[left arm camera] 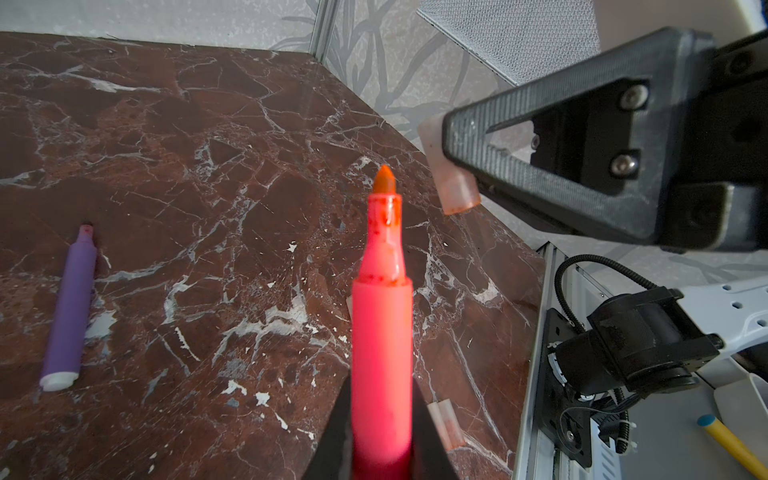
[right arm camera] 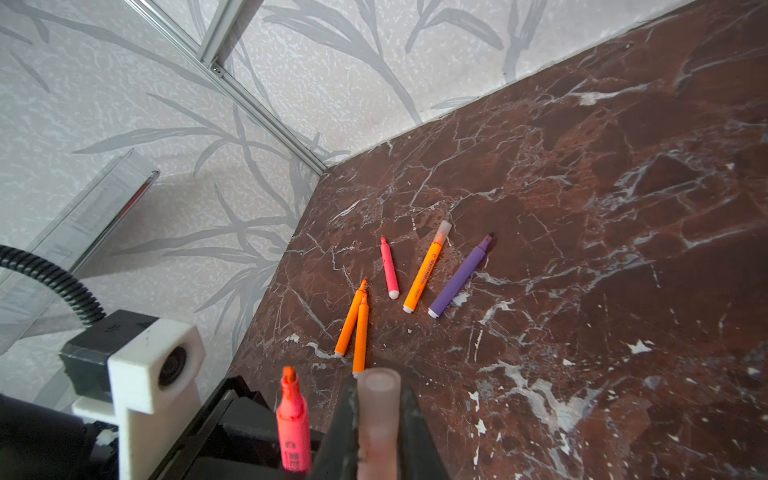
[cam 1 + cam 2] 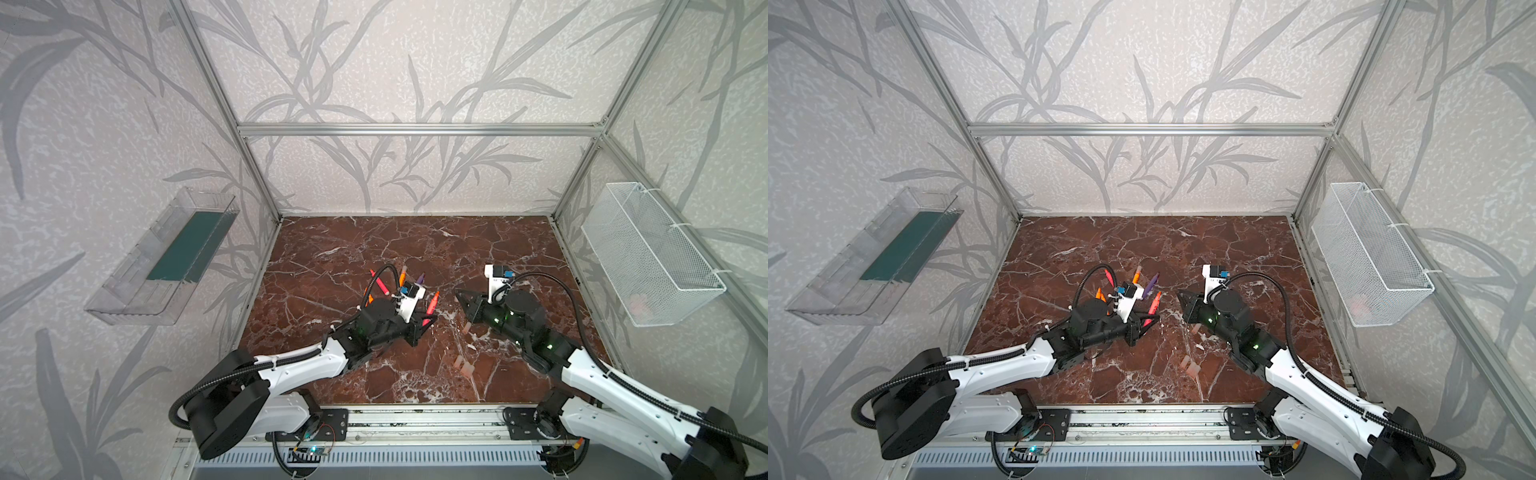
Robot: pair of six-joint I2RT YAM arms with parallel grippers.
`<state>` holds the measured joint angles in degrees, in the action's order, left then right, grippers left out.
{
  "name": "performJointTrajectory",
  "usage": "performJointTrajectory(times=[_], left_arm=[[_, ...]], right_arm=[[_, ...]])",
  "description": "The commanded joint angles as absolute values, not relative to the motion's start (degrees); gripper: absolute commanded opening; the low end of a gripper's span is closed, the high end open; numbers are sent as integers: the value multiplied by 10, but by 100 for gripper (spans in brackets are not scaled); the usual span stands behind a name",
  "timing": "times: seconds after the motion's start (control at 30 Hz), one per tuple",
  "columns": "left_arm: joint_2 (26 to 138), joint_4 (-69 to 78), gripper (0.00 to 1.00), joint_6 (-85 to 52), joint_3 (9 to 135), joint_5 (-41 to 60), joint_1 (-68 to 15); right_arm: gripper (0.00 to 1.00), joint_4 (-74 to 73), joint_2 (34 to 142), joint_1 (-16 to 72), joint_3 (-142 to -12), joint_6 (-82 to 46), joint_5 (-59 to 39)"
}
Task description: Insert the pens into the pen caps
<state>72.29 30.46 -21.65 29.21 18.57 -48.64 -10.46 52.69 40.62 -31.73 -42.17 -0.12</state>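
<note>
My left gripper is shut on a red-pink pen whose orange tip points away from it. Close to its right, my right gripper is shut on a pale pen cap. The pen tip and the cap's open end stand apart, side by side. Behind the left arm lie two orange pens, a pink pen, a purple pen and an orange pen wearing a cap. Loose caps lie near the front.
A white mesh basket hangs on the right wall and a clear plastic tray on the left wall. Aluminium frame posts stand at the marble table's corners. A metal rail runs along the front edge.
</note>
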Motion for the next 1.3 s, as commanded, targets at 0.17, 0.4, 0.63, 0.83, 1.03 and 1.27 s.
performJointTrajectory(times=[0.17, 0.4, 0.63, 0.83, 1.03, 1.27], left_arm=[[716, 332, 0, -221, 286, 200, -488], [717, 342, 0, -228, 284, 210, -488], [724, 350, 0, -230, 285, 214, -488], [727, 352, 0, -230, 285, 215, -488], [725, 351, 0, -228, 285, 209, -488], [727, 352, 0, -228, 285, 208, -488]], right_arm=[[0, -153, 537, 424, -339, -418, 2], [0, -189, 555, 440, -347, -413, 16], [0, -206, 587, 453, -370, -399, 42], [0, -207, 597, 455, -379, -396, 53], [0, -217, 601, 462, -369, -399, 57], [0, -223, 605, 475, -366, -394, 64]])
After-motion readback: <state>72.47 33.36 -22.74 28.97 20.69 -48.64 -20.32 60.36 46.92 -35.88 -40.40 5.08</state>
